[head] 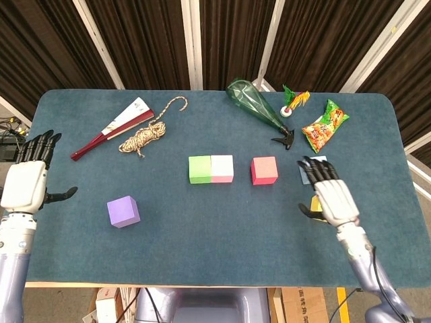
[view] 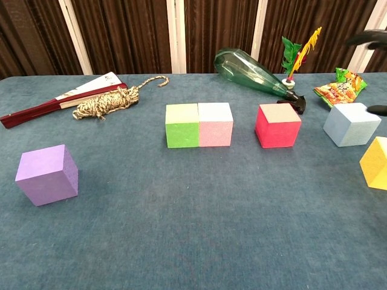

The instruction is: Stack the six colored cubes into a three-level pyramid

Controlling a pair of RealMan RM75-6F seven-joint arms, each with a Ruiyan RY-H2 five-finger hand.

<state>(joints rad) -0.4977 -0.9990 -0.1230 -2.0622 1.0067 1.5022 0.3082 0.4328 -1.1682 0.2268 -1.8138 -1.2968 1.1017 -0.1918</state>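
Starting out: nothing stacked yet. Green cube (head: 199,169) touches pink cube (head: 222,168); red cube (head: 264,170) near pink's right, gap between. Your right hand (head: 332,199), fingers apart, holding nothing, hovers over blue cube (view: 351,124) and yellow cube (view: 377,163). Purple cube (head: 123,211) well left of green. Your left hand (head: 27,184) apart too, empty.

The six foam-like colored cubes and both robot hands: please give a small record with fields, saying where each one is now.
base row: green cube touching pink cube; red cube apart, to their right
light blue cube: right of red, alone
yellow cube: near right edge, mostly hidden by right robot hand in head view
purple cube: alone, far left
left robot hand: open, off the table's left edge
stacked levels: none
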